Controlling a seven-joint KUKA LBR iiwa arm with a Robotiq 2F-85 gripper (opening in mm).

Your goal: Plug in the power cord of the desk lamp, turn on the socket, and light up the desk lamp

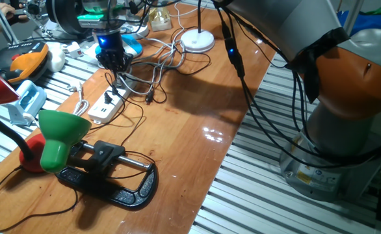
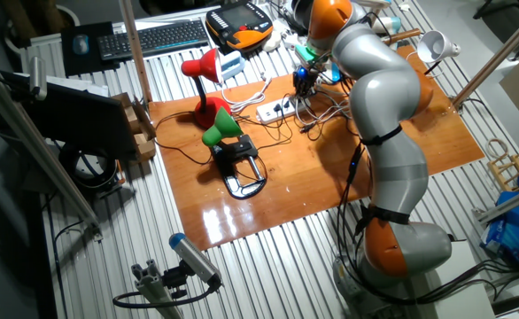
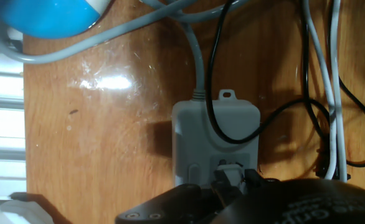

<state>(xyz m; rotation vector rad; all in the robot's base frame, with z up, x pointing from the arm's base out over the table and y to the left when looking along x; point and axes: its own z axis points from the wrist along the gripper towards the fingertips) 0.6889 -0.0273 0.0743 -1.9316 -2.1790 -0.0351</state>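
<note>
- The arm reached right across the table, bent over to the far end.
- Green lamp with its black clamp sat closest to me, red lamp just behind it.
- The socket lay flat between the green lamp and the gripper, a black cord looped over its end.
- The desk lamp stood near the far edge, well apart from the socket, white cables tangled between them.
- Gripper hung just over the socket's far end. Couldn't tell if the fingers were spread or pinching anything; something white sat right at the tips.
</note>
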